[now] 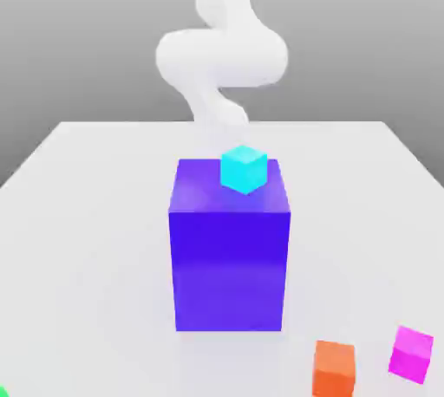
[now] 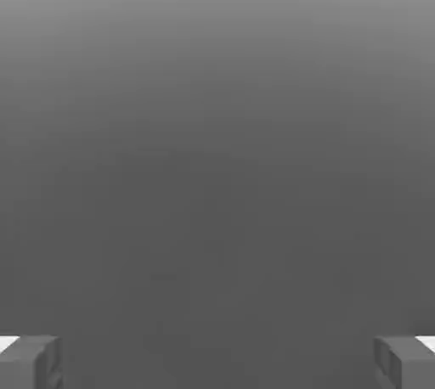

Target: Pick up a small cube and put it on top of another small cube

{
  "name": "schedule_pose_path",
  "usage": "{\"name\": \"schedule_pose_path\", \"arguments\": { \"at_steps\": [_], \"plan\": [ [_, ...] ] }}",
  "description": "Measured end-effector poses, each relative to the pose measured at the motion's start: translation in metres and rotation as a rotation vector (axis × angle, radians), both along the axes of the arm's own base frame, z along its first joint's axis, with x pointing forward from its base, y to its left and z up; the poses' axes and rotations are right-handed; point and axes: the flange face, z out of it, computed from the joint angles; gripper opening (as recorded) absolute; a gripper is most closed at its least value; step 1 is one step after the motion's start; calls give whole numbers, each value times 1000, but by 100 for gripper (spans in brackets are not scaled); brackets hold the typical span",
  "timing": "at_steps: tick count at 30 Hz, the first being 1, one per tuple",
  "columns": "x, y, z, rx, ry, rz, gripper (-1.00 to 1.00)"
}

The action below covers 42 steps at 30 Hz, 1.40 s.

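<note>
A small cyan cube (image 1: 244, 168) sits on top of a large glossy blue block (image 1: 230, 248) in the middle of the white table (image 1: 78, 213), towards the block's far edge and slightly to the exterior view's right. Two more small cubes lie on the table at the near right: an orange cube (image 1: 335, 368) and, just beside it to the right, a magenta cube (image 1: 411, 354). The white robot arm (image 1: 221, 53) rises behind the blue block.

In the hand view the gripper (image 2: 217, 362) is spread wide, its two grey fingertips (image 2: 31, 362) far apart with nothing between them.

The likely risks: the tall block stands between the arm and the near cubes, so a low reach could strike it or knock the cyan cube off. The orange and magenta cubes lie close together, so wide fingers descending on one may nudge the other. An off-centre release could let the stacked cube tip off.
</note>
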Motion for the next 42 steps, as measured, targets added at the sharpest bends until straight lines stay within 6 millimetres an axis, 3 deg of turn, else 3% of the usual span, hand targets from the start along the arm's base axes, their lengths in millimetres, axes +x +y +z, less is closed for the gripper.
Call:
{"name": "schedule_pose_path", "arguments": {
  "at_steps": [7,14,21,28,32,33,39,42],
  "plan": [
    [74,60,-104,-54,176,246,0],
    [109,132,-221,-136,336,478,0],
    [102,207,-347,-252,485,719,0],
    [69,247,-472,-394,625,919,0],
    [64,252,-531,-415,641,946,0],
    [64,252,-544,-415,642,946,-100],
    [63,252,-551,-415,643,947,-100],
    [64,252,-526,-417,643,948,-100]
  ]
}}
